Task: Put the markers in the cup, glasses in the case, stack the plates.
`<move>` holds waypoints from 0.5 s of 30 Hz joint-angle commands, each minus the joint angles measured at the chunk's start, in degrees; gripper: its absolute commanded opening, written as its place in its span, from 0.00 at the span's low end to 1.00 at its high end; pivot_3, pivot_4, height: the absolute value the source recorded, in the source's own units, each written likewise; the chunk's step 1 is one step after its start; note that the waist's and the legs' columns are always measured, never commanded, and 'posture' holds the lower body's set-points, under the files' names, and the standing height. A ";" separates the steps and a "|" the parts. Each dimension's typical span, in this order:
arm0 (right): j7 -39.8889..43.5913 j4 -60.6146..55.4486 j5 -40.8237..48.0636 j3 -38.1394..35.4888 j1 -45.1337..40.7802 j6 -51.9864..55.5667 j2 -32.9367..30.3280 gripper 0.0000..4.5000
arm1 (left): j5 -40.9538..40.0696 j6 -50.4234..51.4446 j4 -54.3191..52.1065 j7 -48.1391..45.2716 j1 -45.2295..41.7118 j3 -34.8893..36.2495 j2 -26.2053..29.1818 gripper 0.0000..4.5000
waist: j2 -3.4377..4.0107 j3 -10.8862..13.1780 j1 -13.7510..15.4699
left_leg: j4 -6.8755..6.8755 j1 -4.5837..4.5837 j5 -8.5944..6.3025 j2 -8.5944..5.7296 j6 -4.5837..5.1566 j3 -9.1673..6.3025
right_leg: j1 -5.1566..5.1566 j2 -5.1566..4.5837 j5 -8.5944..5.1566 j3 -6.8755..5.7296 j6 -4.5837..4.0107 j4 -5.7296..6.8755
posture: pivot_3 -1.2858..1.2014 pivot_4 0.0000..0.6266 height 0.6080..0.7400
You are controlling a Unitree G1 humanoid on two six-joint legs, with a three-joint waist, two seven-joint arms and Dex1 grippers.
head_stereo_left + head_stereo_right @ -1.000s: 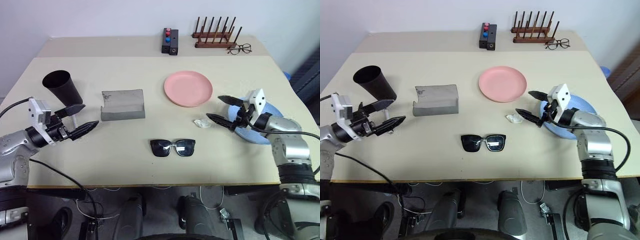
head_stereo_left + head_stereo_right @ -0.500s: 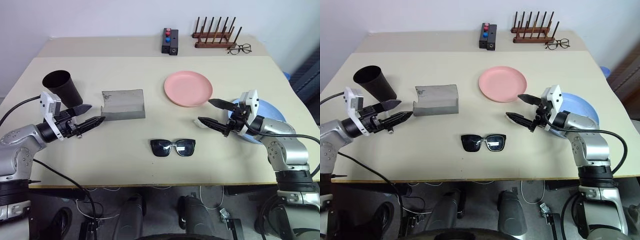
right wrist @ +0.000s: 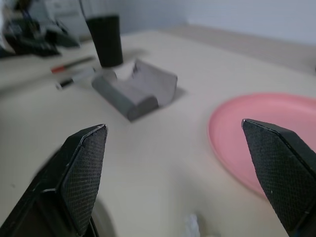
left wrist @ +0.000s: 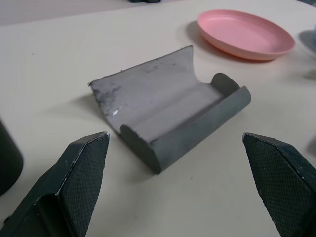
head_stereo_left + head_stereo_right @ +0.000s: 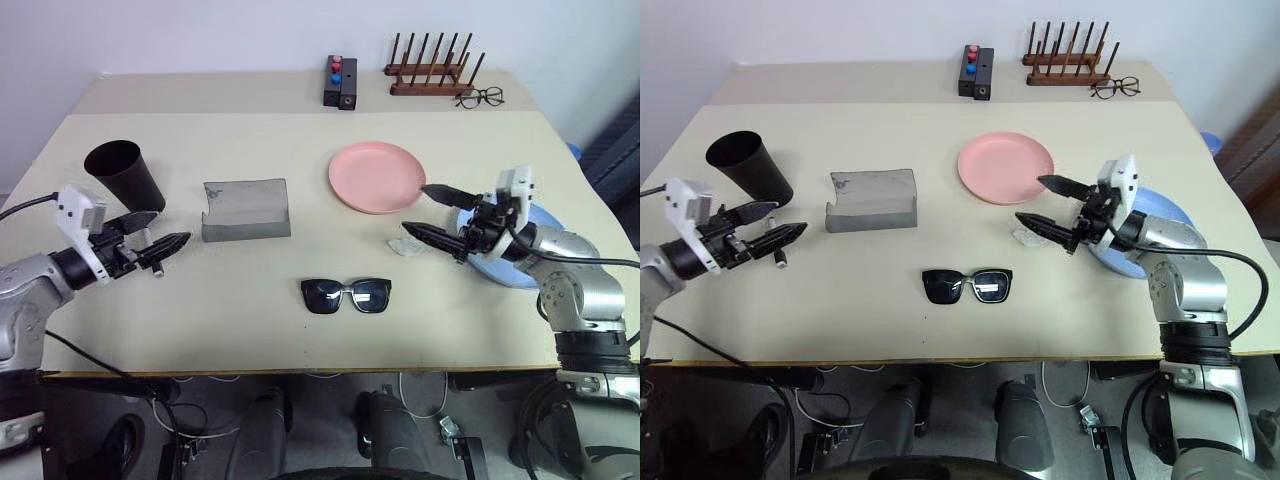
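The dark cup (image 5: 125, 175) stands upright at the table's left. A white marker (image 5: 781, 261) lies just below my open left gripper (image 5: 170, 228), which hovers in front of the cup and points toward the grey case (image 5: 246, 208). The case lies open (image 4: 173, 108). Black sunglasses (image 5: 346, 295) lie at the centre front. The pink plate (image 5: 377, 177) sits right of centre. The blue plate (image 5: 1168, 208) lies partly under my right arm. My right gripper (image 5: 415, 208) is open and empty, hovering beside the pink plate's near right rim.
A small crumpled white scrap (image 5: 403, 246) lies under the right gripper. At the back stand a black box with red and blue knobs (image 5: 340, 82), a wooden peg rack (image 5: 432, 70) and clear spectacles (image 5: 481, 97). A reddish slim pen (image 3: 74, 63) lies near the cup.
The left gripper reached toward the case, then drew back to the left. The right gripper has risen a little and shifted left toward the pink plate. Both stay open.
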 commanded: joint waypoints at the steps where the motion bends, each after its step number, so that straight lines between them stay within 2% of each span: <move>1: 1.69 -2.90 2.12 -1.25 -0.75 -0.65 -0.14 0.98 | -4.53 6.64 -4.45 3.98 1.83 6.30 1.14 1.00 | 0.00 0.00 0.10 | 0.00 0.01 0.00 0.00 0.00 0.00 | 0.01 0.00 0.00 0.00 0.00 0.00 | 0.52 0.24 1.00; 9: 4.28 -6.23 3.76 -0.30 -0.89 -2.31 1.22 0.98 | -7.74 17.90 -7.18 16.45 2.13 14.81 1.22 1.00 | -0.03 0.01 0.27 | 0.05 0.00 -0.03 0.00 -0.05 0.00 | 0.03 -0.01 -0.05 0.00 0.07 -0.02 | 0.52 0.24 1.00; 15: 4.93 -5.83 3.14 1.21 -2.76 -2.46 1.93 0.98 | -3.42 22.83 -1.19 22.30 3.08 15.07 4.83 1.00 | -0.03 0.01 0.03 | 0.02 0.01 -0.02 0.00 -0.04 0.01 | -0.03 0.01 0.00 0.00 -0.01 0.01 | 0.52 0.24 1.00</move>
